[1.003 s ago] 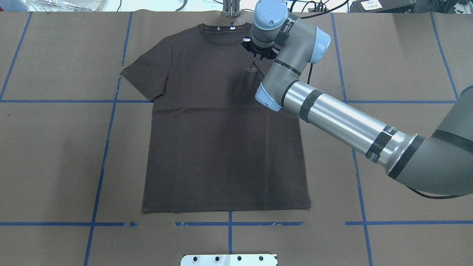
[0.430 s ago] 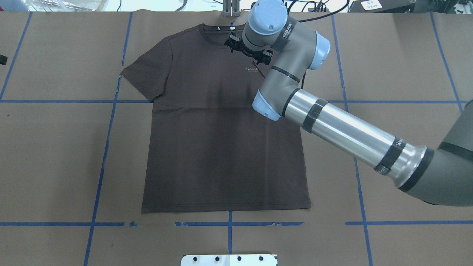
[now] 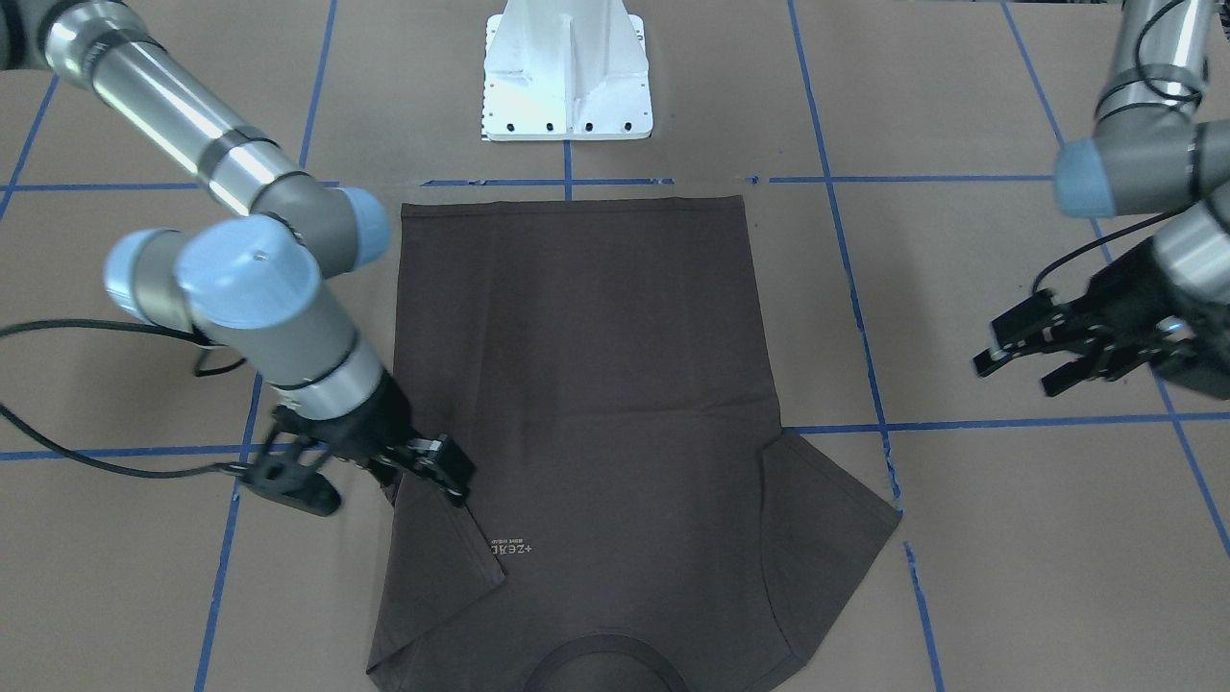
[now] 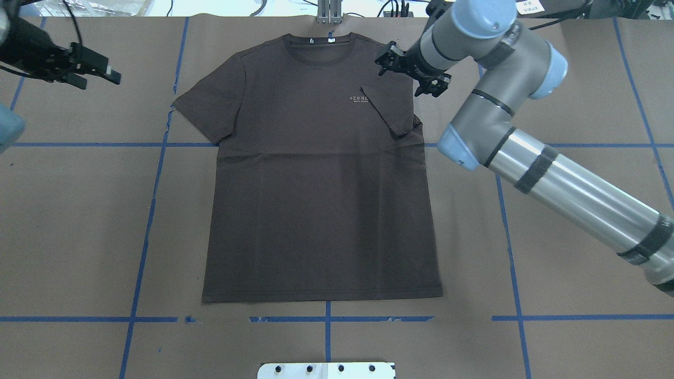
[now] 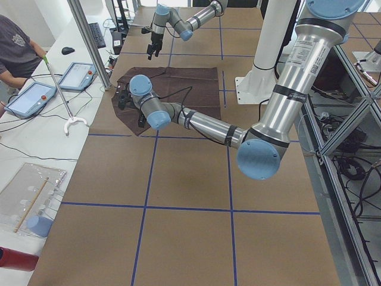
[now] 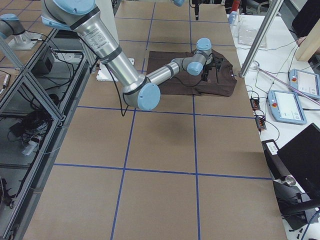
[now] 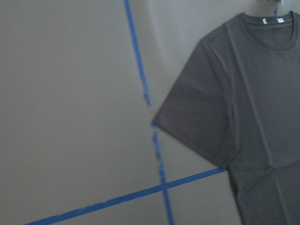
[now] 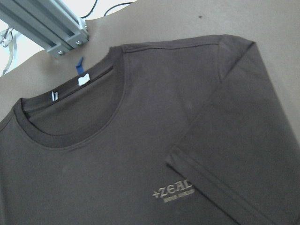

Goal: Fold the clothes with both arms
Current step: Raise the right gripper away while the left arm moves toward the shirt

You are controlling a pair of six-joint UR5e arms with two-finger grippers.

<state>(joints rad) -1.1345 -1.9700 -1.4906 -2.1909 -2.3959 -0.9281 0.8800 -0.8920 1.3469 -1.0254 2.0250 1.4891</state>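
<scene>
Front view: the brown-papered worktop (image 3: 961, 538), gridded with blue tape (image 3: 834, 240), is carrying the T-shirt (image 3: 596, 365), which is lying flat with its hem towards the white pedestal (image 3: 567, 86). My right arm (image 3: 259, 317) is reaching in. I am holding my right jaws spread wide and empty at the upper edge of the in-folded sleeve (image 3: 432, 577). My left jaws, parted and empty, are hovering over paper well apart from the shirt.

Overhead: the collar (image 4: 320, 50) is lying near a metal rail (image 4: 327, 11). The spread sleeve (image 4: 208, 108) is lying flat, and wide paper is showing on both sides.

Left side view: a person (image 5: 15, 50) is sitting beyond the worktop's edge at a white bench (image 5: 36, 137) carrying control pendants (image 5: 77, 74).

Right wrist view: neck tags (image 8: 83, 79) and logo (image 8: 173, 193) are showing.
</scene>
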